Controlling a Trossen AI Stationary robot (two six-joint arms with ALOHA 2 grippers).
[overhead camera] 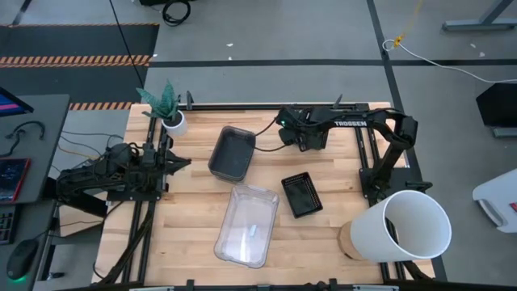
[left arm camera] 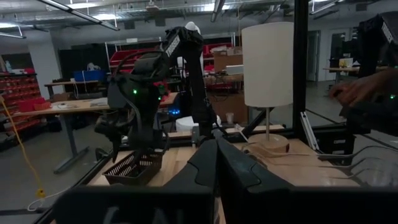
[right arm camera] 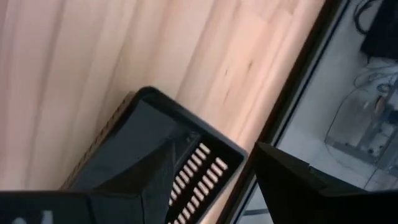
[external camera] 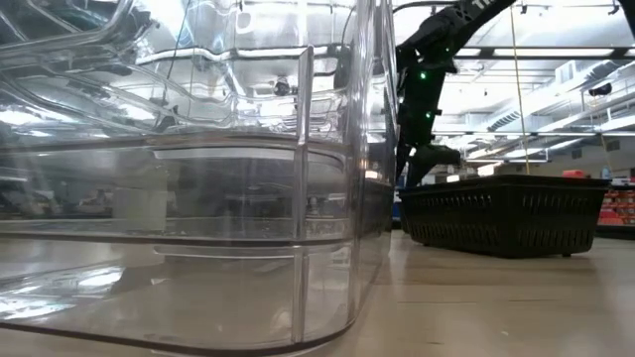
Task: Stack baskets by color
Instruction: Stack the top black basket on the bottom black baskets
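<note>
high view: three baskets lie apart on the table (overhead camera: 194,242). grey basket (overhead camera: 233,153) sits toward the far side, left of centre. clear basket (overhead camera: 246,224) lies near the front, just right of and nearer than the grey one. black basket (overhead camera: 301,194) lies right of the clear one, near but not touching it. none is nested in another here.

right gripper (overhead camera: 300,137) is over the far edge of the table, between grey and black baskets, above bare wood. left gripper (overhead camera: 179,164) is parked at the left side, beside the plant pot (overhead camera: 174,123), pointing toward the grey basket.

risks, as judgement:
- black basket is slatted; a fingertip could catch in a slat on the way down and drag or tip the basket instead of gripping its rim.
- clear basket walls are hard to make out; in the low view the clear wall (external camera: 298,198) fills the near field. a misjudged rim there means a shove, not a grip.
- lamp stands upright at the right front corner, close to the right arm's base; a wide swing with a basket could knock it.
- a basket held by one rim may tilt and snag when lowered.

fingers:
- right: part open, nothing between them. right wrist view shows its dark fingers (right arm camera: 298,186) with a black basket corner (right arm camera: 186,155) below, no contact that i can see.
- left: clenched together, holding nothing; left wrist view shows the pair (left arm camera: 217,168) meeting in a point, aimed across the table at the right arm and black basket (left arm camera: 134,169).
</note>
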